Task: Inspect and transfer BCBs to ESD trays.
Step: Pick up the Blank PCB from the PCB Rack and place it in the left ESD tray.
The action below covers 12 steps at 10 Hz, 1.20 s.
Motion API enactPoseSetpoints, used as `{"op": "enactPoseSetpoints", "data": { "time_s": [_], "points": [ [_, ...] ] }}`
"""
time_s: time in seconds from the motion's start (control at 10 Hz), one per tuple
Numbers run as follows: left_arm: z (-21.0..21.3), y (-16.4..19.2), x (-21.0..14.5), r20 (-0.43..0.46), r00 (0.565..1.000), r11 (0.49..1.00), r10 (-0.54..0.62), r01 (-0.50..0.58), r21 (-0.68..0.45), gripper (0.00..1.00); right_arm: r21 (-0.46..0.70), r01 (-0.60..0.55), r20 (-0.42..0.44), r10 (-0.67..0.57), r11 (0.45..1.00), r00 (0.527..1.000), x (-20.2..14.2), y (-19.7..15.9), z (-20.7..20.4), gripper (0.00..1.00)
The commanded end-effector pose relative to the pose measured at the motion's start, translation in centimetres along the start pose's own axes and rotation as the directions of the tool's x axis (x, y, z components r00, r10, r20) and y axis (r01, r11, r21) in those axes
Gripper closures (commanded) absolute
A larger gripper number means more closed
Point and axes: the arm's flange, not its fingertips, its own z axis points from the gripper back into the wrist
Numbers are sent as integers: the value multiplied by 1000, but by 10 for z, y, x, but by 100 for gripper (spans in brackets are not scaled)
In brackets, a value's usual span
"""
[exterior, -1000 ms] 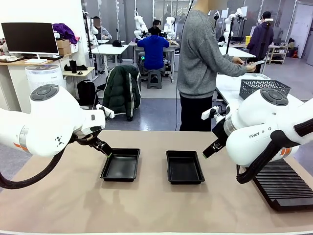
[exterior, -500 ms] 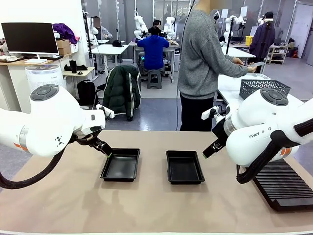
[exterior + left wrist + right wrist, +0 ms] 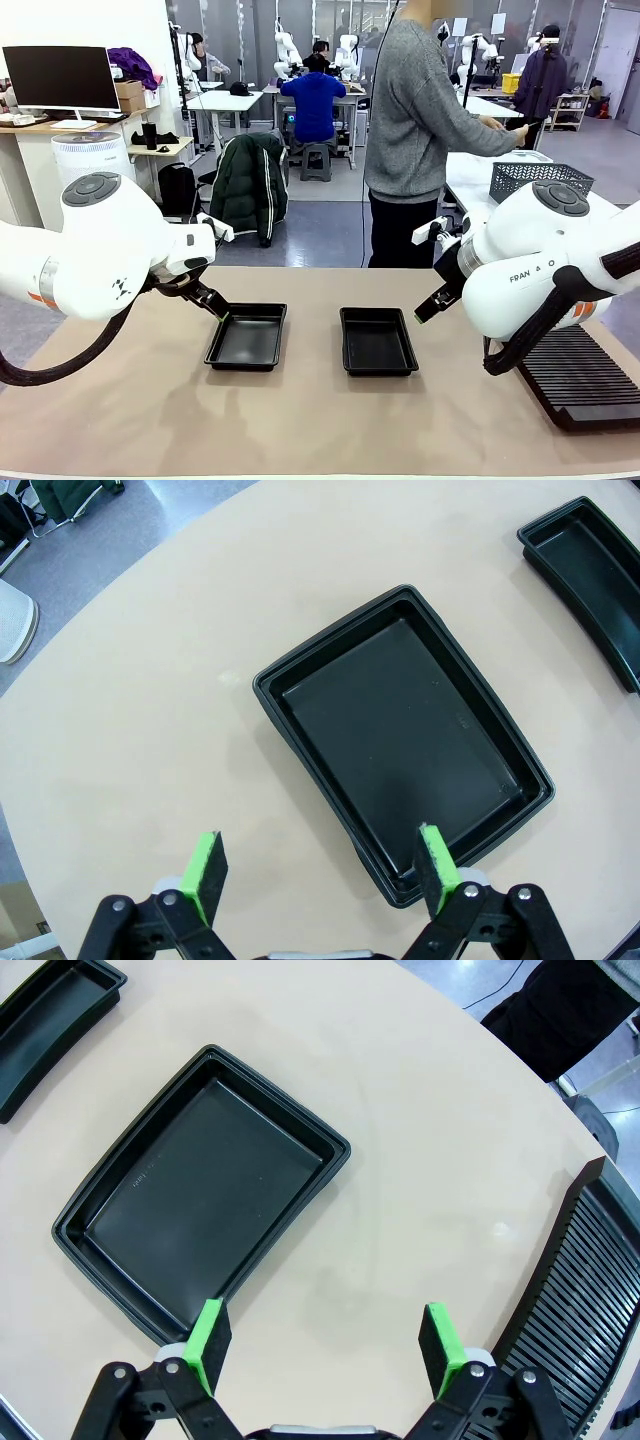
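Waiting, nothing moved on your side: only the person (image 3: 420, 110) shifted slightly, so no transfer has begun, and both ESD trays (image 3: 247, 338) sit empty on the tabletop (image 3: 300, 420). Your left end effector (image 3: 318, 845) and right end effector (image 3: 322, 1318) hover wide open, holding nothing, each above its own tray's near corner.

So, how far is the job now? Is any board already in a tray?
Done: nothing yet. The left tray and the right tray both lie empty on the table.
In hand: nothing. The left gripper and the right gripper hang open near the trays, holding no board. The person is turned away to one side.
Left: the whole inspection and transfer.
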Motion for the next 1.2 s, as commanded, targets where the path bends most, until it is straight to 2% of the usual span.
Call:
{"op": "enactPoseSetpoints", "data": {
  "time_s": [0.0,1.1],
  "points": [
    [0,0,0,0,1000,1000,1,-1,0,0,0,0,0,0,1000,1000,0,0,0,0],
    [0,0,0,0,1000,1000,1,-1,0,0,0,0,0,0,1000,1000,0,0,0,0]
  ]
}}
